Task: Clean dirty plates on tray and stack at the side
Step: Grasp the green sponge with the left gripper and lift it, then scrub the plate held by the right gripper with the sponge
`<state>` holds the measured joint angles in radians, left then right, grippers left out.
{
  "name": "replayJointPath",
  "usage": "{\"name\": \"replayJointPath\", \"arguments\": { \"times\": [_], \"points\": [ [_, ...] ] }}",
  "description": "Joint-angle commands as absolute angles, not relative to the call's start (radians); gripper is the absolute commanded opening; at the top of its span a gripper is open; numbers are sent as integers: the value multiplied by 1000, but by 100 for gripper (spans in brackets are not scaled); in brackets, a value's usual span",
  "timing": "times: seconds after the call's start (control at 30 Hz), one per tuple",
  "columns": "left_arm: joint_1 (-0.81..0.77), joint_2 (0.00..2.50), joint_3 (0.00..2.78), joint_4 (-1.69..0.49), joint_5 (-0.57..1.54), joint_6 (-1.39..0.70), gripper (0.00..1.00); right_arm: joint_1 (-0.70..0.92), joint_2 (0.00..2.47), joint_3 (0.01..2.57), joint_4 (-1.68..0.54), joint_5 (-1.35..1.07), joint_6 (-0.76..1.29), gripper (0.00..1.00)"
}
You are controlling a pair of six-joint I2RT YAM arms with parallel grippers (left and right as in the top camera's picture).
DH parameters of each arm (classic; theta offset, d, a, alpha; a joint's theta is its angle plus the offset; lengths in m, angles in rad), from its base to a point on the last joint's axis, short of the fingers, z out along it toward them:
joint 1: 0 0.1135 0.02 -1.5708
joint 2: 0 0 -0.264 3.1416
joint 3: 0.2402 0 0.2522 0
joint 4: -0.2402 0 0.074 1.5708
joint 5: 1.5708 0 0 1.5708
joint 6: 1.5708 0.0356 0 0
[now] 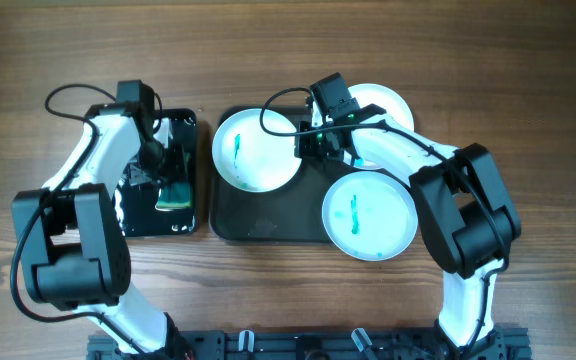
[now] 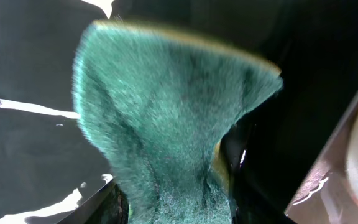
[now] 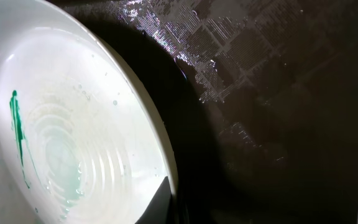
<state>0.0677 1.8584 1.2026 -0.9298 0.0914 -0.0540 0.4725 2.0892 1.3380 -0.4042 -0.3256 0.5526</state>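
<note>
Three white plates show in the overhead view. The left plate (image 1: 256, 150) has a teal smear and lies on the dark grey tray (image 1: 268, 215). The front right plate (image 1: 370, 213), also smeared, overhangs the tray's right edge. The back plate (image 1: 383, 103) is partly hidden by my right arm. My right gripper (image 1: 308, 148) is shut on the left plate's right rim; the right wrist view shows one finger (image 3: 166, 202) inside the plate (image 3: 73, 118). My left gripper (image 1: 173, 172) is closing on a green sponge (image 1: 175, 194), which fills the left wrist view (image 2: 166, 106).
A smaller glossy black tray (image 1: 143, 215) lies left of the big tray, under the sponge and my left gripper; it also shows in the left wrist view (image 2: 23, 74). The dark tray's surface (image 3: 278, 124) fills the right of the right wrist view. Wooden table all around.
</note>
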Motion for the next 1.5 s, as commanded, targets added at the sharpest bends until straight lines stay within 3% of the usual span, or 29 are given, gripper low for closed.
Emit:
{"name": "replayJointPath", "arguments": {
  "times": [0.0,0.07,0.17,0.57,0.93,1.47],
  "points": [
    [67,1840,1131,-869,130,-29,47,474,2120,1348,-402,-334,550,4],
    [68,1840,1107,-844,130,-29,42,474,2121,1348,-403,-334,549,4],
    [68,1840,1104,-838,119,-31,4,474,2121,1348,-404,-334,549,4],
    [54,1690,1391,-1074,93,-113,4,474,2120,1348,-405,-340,553,4],
    [-219,1824,1391,-878,108,-353,4,474,2121,1348,-433,-360,553,4],
    [-339,2078,1391,-794,114,-424,4,462,2090,1348,-543,-270,576,4]
  ]
}}
